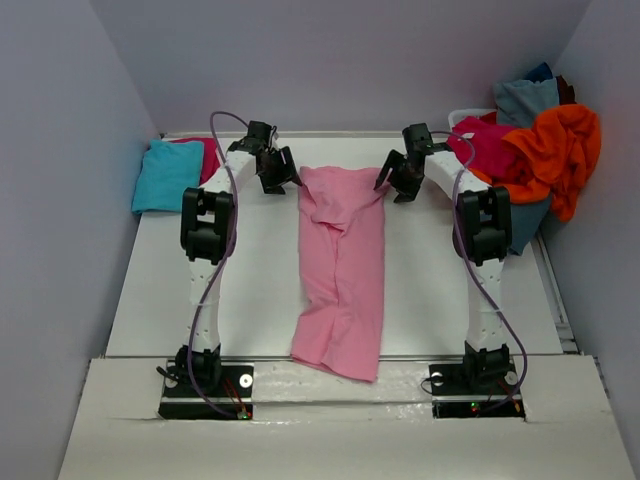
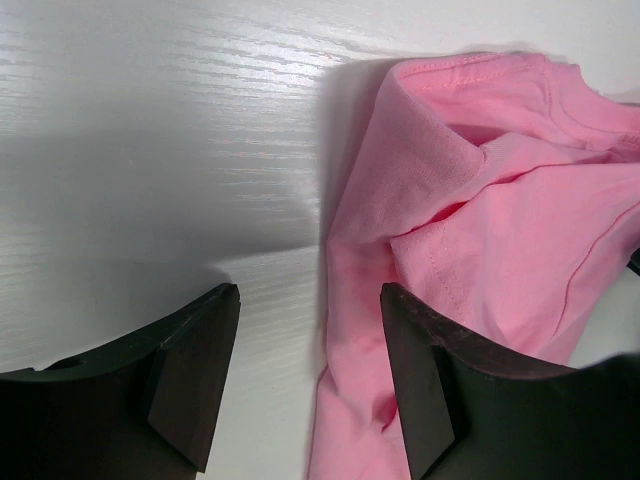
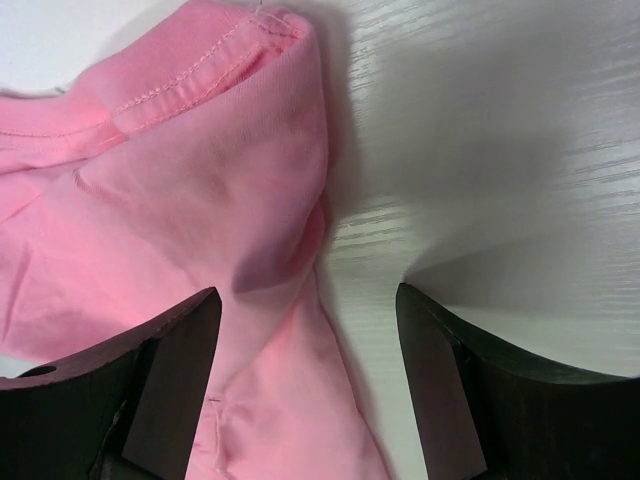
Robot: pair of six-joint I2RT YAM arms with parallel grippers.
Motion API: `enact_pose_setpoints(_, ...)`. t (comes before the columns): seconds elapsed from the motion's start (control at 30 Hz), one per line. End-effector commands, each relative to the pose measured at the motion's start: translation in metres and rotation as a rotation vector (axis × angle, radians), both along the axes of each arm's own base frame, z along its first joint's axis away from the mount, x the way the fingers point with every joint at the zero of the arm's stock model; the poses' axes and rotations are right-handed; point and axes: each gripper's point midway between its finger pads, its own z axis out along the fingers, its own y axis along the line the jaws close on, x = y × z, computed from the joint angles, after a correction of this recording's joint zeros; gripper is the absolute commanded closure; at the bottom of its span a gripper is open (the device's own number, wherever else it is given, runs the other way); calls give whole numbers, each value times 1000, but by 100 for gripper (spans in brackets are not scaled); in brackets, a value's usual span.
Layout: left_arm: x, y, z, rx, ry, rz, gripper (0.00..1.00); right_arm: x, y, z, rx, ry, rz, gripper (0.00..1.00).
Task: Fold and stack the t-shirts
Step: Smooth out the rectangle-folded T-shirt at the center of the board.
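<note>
A light pink t-shirt (image 1: pixel 340 260) lies as a long narrow strip down the middle of the table, its near end hanging over the front edge. My left gripper (image 1: pixel 283 180) hovers open at the strip's far left corner, where the shirt's left edge (image 2: pixel 350 330) runs between the jaws, ungripped. My right gripper (image 1: pixel 393 180) stands open at the far right corner, with the cloth's right edge (image 3: pixel 290 390) between its fingers, also loose. A turquoise t-shirt (image 1: pixel 165 176) lies folded at the far left on a magenta one (image 1: pixel 207 152).
At the far right a heap of t-shirts rests against the wall: magenta (image 1: pixel 490 148), orange (image 1: pixel 558 150) and grey-blue (image 1: pixel 525 100). Grey walls close in the white table (image 1: pixel 250 290) on the left, right and back.
</note>
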Motion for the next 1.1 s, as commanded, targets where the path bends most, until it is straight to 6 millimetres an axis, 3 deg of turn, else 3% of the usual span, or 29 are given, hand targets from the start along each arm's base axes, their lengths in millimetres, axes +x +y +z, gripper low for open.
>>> enact_pose_setpoints(0.0, -1, 5, 1, -65, 44, 14, 29, 13, 12, 27, 44, -65, 32, 23)
enact_pose_setpoints(0.1, -9, 15, 1, -46, 45, 5, 29, 10, 11, 34, 39, -66, 41, 23)
enact_pose_setpoints(0.17, -12, 22, 12, -47, 25, 9, 29, 9, 10, 42, 36, -79, 50, 23)
enact_pose_setpoints(0.27, -13, 39, 16, -62, 22, 36, 29, 5, 10, 43, 36, -67, 52, 23)
enact_pose_setpoints(0.33, -13, 40, 20, -96, 18, 45, 29, 4, 9, 42, 31, -63, 47, 23)
enact_pose_setpoints(0.43, -7, 36, 25, -120, 10, 42, 29, 3, 6, 40, 16, -60, 47, 23)
enact_pose_setpoints(0.47, 2, 33, 36, -133, -17, 38, 29, 4, 5, 40, 8, -59, 45, 23)
enact_pose_setpoints(0.5, 0, 32, 29, -138, 4, 37, 29, 5, 5, 40, 7, -63, 45, 23)
enact_pose_setpoints(0.6, 12, 22, 35, -202, -12, 29, 29, 2, 4, 37, 2, -46, 41, 23)
enact_pose_setpoints(0.7, 15, 18, 30, -231, -9, 22, 29, 4, 1, 36, 15, -62, 31, 22)
enact_pose_setpoints(0.8, 14, 12, 23, -256, -3, -21, 29, 3, 8, 32, 59, -59, 34, 22)
enact_pose_setpoints(0.9, 9, -1, 22, -349, -6, -76, 29, 15, 13, 31, 110, -89, 35, 22)
enact_pose_setpoints(1.07, 8, -4, 18, -366, -32, -102, 29, 24, 27, 30, 193, -116, 53, 22)
